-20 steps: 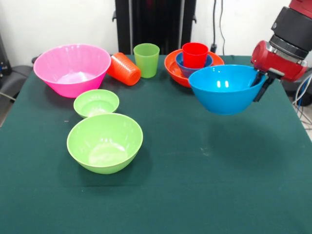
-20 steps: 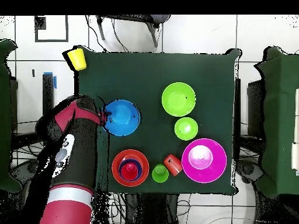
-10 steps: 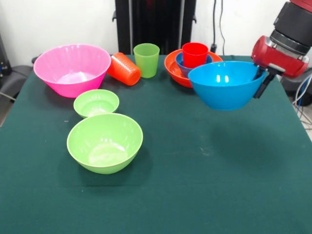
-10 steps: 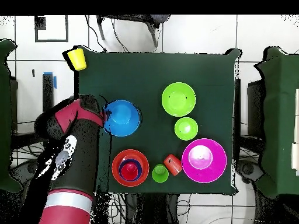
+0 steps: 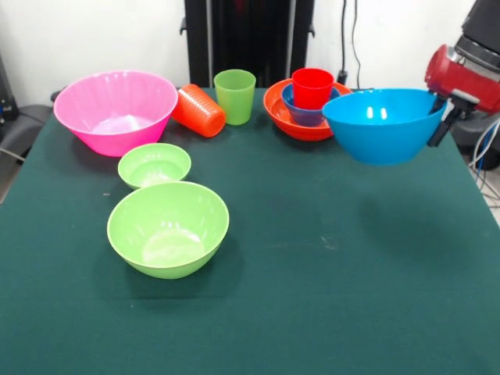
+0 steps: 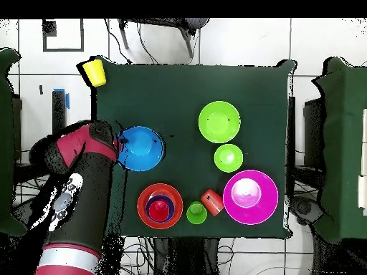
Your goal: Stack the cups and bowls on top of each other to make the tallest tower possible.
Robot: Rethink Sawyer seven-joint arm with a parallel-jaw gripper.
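Over at the table's right edge the gripper (image 5: 440, 119) pinches the blue bowl (image 5: 383, 125) by its rim, held clear of the cloth just right of the tower (image 5: 310, 105), so next it likely needs carrying over the red cup (image 5: 312, 87).

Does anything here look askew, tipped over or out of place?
Two things. The orange cup lies tipped on its side between the pink bowl and the upright light green cup. The yellow cup sits off the table's corner.
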